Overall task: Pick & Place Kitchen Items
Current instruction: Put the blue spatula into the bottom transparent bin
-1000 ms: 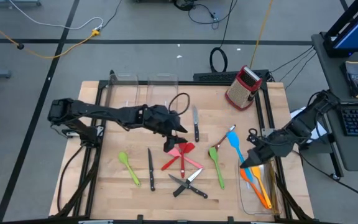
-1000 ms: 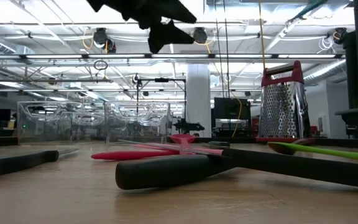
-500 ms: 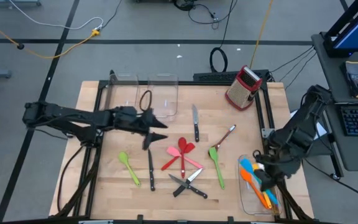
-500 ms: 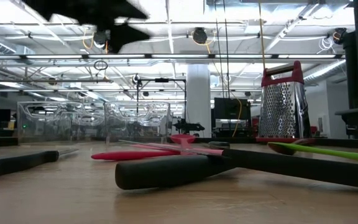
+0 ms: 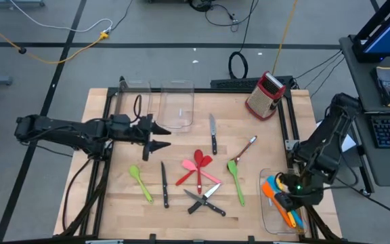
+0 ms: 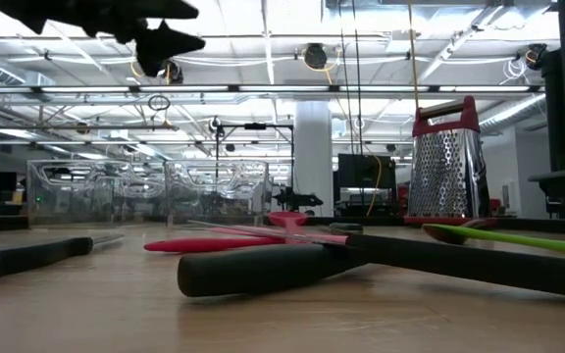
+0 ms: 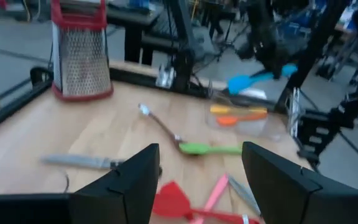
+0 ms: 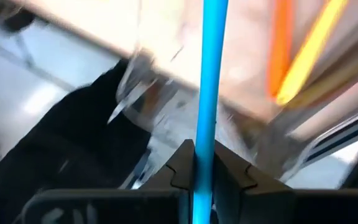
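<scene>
from above, the right gripper [image 5: 291, 201] hung over the clear bin [image 5: 265, 214] at the table's near right corner, pinching the blue spatula [image 5: 274, 184], whose head showed just beyond the fingers over the bin's far end; orange and yellow utensils [image 5: 284, 213] already lay in the bin beneath; the left gripper [image 5: 160, 137] sat well apart over bare wood, its fingers spread and empty, with the red and pink spatulas [image 5: 197, 169], the green spoons [image 5: 236, 179], the knives [image 5: 163, 183] and the brown spoon [image 5: 245, 148] scattered beyond its tips.

at table height, only the left arm showed, high up; the black knife handles [image 6: 263, 271] and the red and pink spatulas [image 6: 253, 238] lay crossed, so a grab there would likely have dragged a neighbour along.

in the left wrist view the fingers [image 7: 135, 180] stood wide apart, nothing between them; the red spatula head [image 7: 171, 200] lay just ahead of them, the grater [image 7: 79, 53] farther off.

in the right wrist view the fingers [image 8: 184, 167] were pressed onto the blue handle [image 8: 209, 93], which ran straight out from between them toward the bin wall; the grip looked narrow and near one end, so the handle might have pivoted; a release too high or off-centre could have landed the spatula across the rim, letting it tip out.
</scene>
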Motion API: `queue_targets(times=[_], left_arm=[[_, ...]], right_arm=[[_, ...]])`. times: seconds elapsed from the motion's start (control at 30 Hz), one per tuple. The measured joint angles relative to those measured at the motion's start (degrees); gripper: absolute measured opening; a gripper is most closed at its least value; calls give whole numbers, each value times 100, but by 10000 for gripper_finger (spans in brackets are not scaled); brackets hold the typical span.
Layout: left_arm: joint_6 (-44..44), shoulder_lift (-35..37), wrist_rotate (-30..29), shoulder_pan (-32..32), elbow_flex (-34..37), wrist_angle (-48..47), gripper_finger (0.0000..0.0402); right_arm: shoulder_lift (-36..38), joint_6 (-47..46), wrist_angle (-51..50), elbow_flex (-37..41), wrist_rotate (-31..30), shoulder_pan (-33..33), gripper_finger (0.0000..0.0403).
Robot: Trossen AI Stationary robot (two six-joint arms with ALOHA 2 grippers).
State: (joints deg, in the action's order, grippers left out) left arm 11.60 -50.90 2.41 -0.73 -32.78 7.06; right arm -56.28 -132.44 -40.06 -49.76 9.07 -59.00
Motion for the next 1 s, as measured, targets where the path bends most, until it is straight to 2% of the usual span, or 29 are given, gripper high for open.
queue_targets(times=[0.3, 0.53, 1.0], left_arm=[[-30, 47, 39, 98, 10, -124, 234], [-35, 44, 44, 162, 10, -99, 234], [-31, 44, 7, 160, 10, -84, 234]], right_arm=[[-356, 9, -624, 2, 15, 112, 21], [-867, 39, -544, 2, 339, 140, 21], [-1893, 127, -137, 2, 323, 178, 21]])
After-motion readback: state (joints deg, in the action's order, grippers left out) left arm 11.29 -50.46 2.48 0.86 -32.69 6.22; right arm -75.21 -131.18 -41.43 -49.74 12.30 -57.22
